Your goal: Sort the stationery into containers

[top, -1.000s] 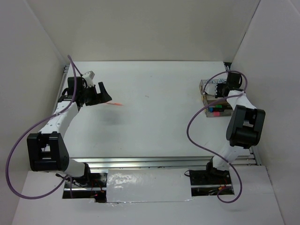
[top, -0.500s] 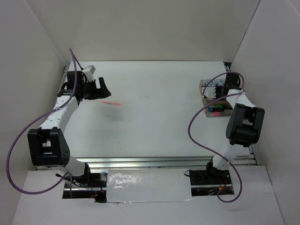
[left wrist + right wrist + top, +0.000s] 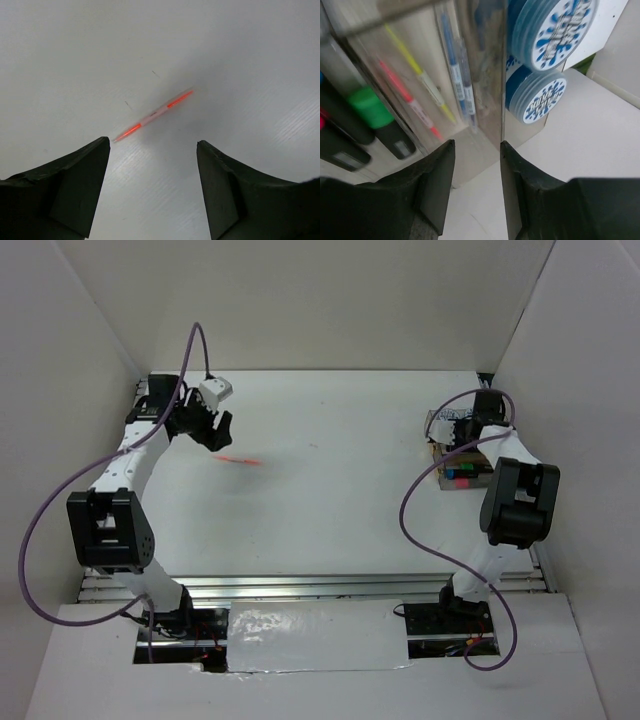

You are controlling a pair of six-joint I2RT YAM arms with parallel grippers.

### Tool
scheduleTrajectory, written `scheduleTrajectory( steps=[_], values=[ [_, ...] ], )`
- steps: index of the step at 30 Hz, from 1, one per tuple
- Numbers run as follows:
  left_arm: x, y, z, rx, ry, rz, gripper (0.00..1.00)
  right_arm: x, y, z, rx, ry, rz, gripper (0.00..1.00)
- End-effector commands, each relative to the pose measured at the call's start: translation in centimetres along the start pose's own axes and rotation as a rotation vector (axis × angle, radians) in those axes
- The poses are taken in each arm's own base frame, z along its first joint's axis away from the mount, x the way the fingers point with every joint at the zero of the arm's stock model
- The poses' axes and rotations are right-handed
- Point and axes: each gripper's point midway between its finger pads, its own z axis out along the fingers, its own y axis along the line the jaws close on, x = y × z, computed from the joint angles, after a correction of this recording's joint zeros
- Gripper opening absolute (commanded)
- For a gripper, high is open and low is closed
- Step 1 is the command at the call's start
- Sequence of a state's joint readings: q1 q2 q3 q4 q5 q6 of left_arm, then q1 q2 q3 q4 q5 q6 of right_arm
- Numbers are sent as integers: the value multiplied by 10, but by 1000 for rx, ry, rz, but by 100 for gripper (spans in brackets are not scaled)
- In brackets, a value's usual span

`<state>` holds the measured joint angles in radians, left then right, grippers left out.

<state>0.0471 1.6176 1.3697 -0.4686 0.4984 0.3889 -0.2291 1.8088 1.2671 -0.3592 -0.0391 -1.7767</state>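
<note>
Orange-red thin stick (image 3: 155,114) w/ whitish mid section, sl. blurred

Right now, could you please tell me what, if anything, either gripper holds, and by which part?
Nothing is held. The left gripper hangs open above the thin orange stick; the right gripper is open, empty, over the clear plastic organiser tray.

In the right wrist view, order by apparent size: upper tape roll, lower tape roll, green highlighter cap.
1. upper tape roll
2. lower tape roll
3. green highlighter cap, clearly smaller than the lower roll
</note>
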Motion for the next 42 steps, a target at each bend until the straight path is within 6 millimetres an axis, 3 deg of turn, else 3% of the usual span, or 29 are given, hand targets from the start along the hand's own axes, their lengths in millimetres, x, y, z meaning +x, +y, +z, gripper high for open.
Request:
scheduleTrajectory(
  steps=[1, 6, 8, 13, 18, 24, 33, 38, 42],
  values=[
    [4, -3, 11, 119, 37, 347, 82, -32, -43, -45, 105, -106, 112, 48],
    [24, 10, 38, 243, 144, 502, 70, -85, -65, -96, 142, -334, 385, 55],
    [22, 17, 50, 276, 157, 525, 67, -102, -69, -119, 119, -427, 509, 58],
    [40, 23, 72, 383, 221, 575, 63, -136, -56, -165, 14, -622, 744, 66],
    [69, 21, 86, 455, 288, 592, 59, -146, -41, -188, -42, -708, 865, 66],
    [102, 7, 92, 558, 346, 545, 58, -143, -26, -197, -110, -740, 950, 66],
    [125, 11, 117, 542, 370, 524, 57, -144, -16, -216, -143, -774, 973, 66],
    [142, 8, 115, 563, 406, 531, 55, -146, -14, -222, -145, -786, 970, 66],
    [143, 1, 103, 591, 408, 548, 56, -147, -13, -222, -163, -789, 965, 66]
  ],
)
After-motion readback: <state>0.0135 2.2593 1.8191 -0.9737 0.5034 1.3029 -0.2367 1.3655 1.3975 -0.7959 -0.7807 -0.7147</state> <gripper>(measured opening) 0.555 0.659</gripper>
